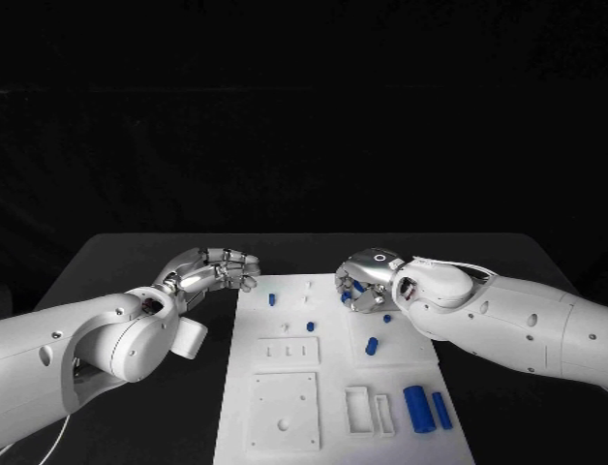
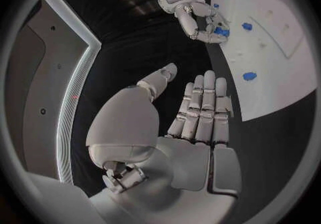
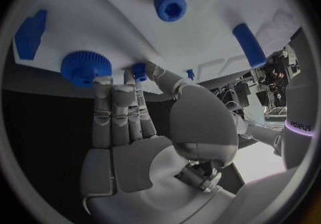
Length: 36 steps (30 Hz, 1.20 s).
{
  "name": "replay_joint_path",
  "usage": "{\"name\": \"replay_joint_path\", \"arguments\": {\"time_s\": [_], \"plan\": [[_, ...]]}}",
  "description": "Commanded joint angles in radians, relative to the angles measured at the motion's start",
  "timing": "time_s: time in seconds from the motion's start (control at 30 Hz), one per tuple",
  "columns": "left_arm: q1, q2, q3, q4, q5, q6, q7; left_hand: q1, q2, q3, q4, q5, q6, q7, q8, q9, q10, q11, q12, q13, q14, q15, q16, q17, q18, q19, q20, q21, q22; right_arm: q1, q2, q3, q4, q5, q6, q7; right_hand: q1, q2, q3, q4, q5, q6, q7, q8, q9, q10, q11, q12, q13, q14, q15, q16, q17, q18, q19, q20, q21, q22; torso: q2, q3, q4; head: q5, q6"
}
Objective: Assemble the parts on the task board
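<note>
Over the task board point(image 1: 335, 387), right hand point(image 1: 361, 282) half-hides a pinched blue part point(image 3: 138, 71); left hand point(image 1: 215, 270) empty, fingers apart.

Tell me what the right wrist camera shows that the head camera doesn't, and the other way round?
Right wrist view alone: a close look at a blue toothed gear beside the right hand's fingers, and a blue piece with a socket in its end.

Head view alone: the whole task board, the left hand off its left edge holding nothing, and two blue cylinders near the front.

Both: the right hand over the white board, among blue parts.
</note>
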Motion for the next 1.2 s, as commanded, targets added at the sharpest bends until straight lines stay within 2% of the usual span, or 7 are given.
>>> {"name": "replay_joint_path", "arguments": {"time_s": [0.03,0.2,0.5,0.77,0.9,1.2], "plan": [[0.002,0.001,0.001,-0.001,-0.003,0.013,0.005,-0.010,0.001,0.002,-0.006,0.002,0.007,0.007,-0.005,0.001,0.003,0.000,-0.003,-0.001,0.002,0.006,-0.006,0.001,0.007,0.004,0.002,-0.002,0.013,-0.007,-0.001,-0.005,0.009,-0.039,-0.008,-0.034,0.011,0.013,0.016,0.003,0.000,0.013,-0.004,0.006,0.004,0.038,-0.001,0.008,0.018,-0.022,-0.028,0.006,-0.003,0.062,-0.001,-0.007,0.007,0.023,0.002,-0.0001,0.0004,0.001,0.003],[0.002,0.001,0.001,-0.002,-0.003,0.012,0.006,-0.011,0.001,0.003,-0.007,0.002,0.007,0.007,-0.006,0.001,0.003,0.000,-0.004,-0.002,0.002,0.006,-0.006,0.001,0.007,0.004,0.002,-0.002,0.013,-0.007,-0.002,-0.004,0.021,-0.052,-0.045,-0.056,0.011,0.009,0.030,0.004,0.000,0.021,-0.008,0.009,0.009,0.046,-0.004,0.010,0.027,-0.023,-0.032,0.008,-0.006,0.062,-0.002,-0.008,0.012,0.022,0.004,0.0001,0.0003,0.003,0.007],[0.003,0.001,0.001,-0.002,-0.003,0.012,0.005,-0.012,-0.001,0.004,-0.009,0.002,0.007,0.008,-0.007,0.002,0.002,0.000,-0.007,-0.002,0.002,0.006,-0.007,0.002,0.007,0.004,0.002,-0.002,0.014,-0.006,0.002,0.012,0.038,-0.073,-0.089,-0.097,0.011,0.003,0.041,0.005,0.000,0.027,-0.011,0.012,0.013,0.051,-0.007,0.011,0.035,-0.022,-0.034,0.012,-0.008,0.062,-0.001,-0.010,0.017,0.022,0.005,-0.0021,-0.0006,0.003,0.015],[0.003,0.004,0.001,-0.002,-0.006,0.010,0.004,-0.012,-0.002,0.005,-0.011,0.002,0.007,0.008,-0.008,0.002,0.002,-0.001,-0.008,-0.003,0.002,0.006,-0.008,0.002,0.007,0.003,0.002,-0.002,0.014,-0.004,0.024,0.026,0.046,-0.088,-0.113,-0.120,0.012,-0.002,0.046,0.006,0.000,0.030,-0.012,0.013,0.015,0.052,-0.007,0.010,0.038,-0.021,-0.035,0.015,-0.010,0.062,0.000,-0.011,0.021,0.022,0.008,-0.0008,0.0017,0.003,0.022],[0.003,0.005,0.001,0.000,-0.009,0.007,0.003,-0.013,-0.003,0.006,-0.013,0.004,0.007,0.007,-0.008,0.003,0.003,-0.001,-0.009,-0.003,0.002,0.006,-0.009,0.003,0.007,0.003,0.002,-0.002,0.014,-0.003,0.045,0.026,0.038,-0.092,-0.115,-0.128,0.012,-0.002,0.048,0.006,0.000,0.031,-0.013,0.013,0.016,0.053,-0.008,0.009,0.039,-0.021,-0.035,0.015,-0.010,0.062,0.000,-0.011,0.021,0.022,0.010,-0.0020,0.0033,0.004,0.025],[0.004,0.010,0.001,0.004,-0.009,0.003,0.003,-0.013,-0.004,0.007,-0.014,0.005,0.008,0.007,-0.009,0.003,0.004,-0.002,-0.009,-0.003,0.002,0.007,-0.009,0.003,0.007,0.003,0.002,-0.002,0.015,-0.001,0.093,0.027,0.014,-0.111,-0.128,-0.147,0.012,-0.003,0.050,0.007,0.000,0.031,-0.013,0.013,0.016,0.052,-0.008,0.009,0.040,-0.021,-0.035,0.016,-0.011,0.062,0.000,-0.012,0.022,0.022,0.011,-0.0021,0.0034,0.006,0.024]]}}
